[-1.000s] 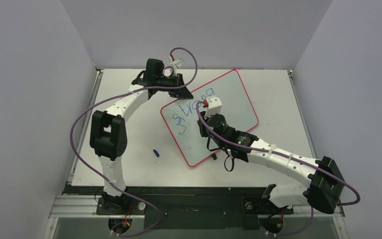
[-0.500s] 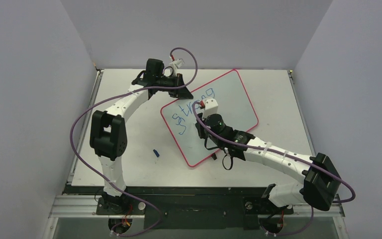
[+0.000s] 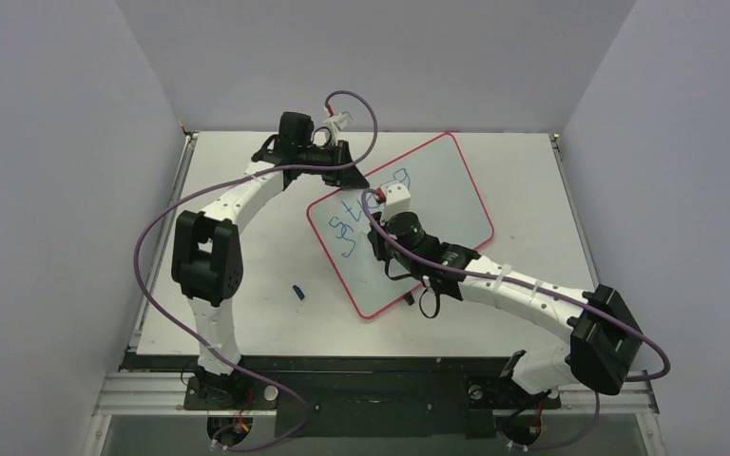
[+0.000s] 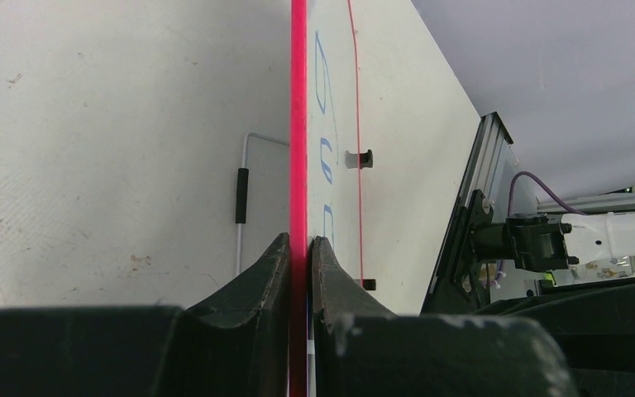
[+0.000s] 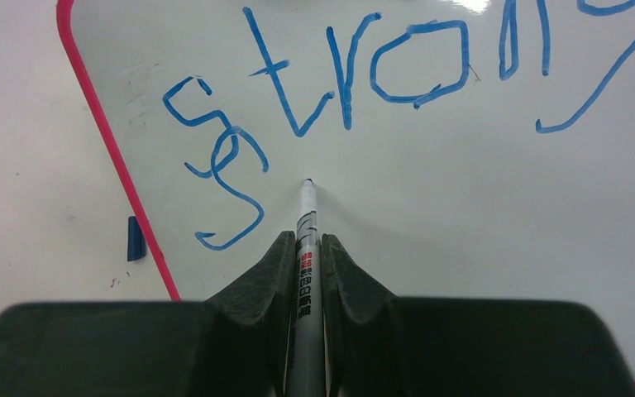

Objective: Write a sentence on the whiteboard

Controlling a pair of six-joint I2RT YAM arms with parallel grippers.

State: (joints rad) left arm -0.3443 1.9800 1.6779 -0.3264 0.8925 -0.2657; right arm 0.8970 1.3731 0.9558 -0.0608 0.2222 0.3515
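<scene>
The left arm (image 3: 236,198) arches up from its base, elbow raised, and its left gripper (image 4: 299,241) is pinched tight on the whiteboard (image 4: 298,124) rim. The right arm (image 3: 525,294) stretches diagonally inward, low. Its right gripper (image 5: 307,238) is clamped around a marker (image 5: 306,207), fingers pointing downward.

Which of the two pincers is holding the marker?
The right pincer: it is shut on the marker, its tip towards the writing. The left pincer grips only the red rim of the whiteboard.

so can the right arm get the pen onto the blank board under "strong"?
Probably yes. The right claw is shut on the pen, whose tip sits just under the word, and the whiteboard there is bare, with nothing in between.
</scene>
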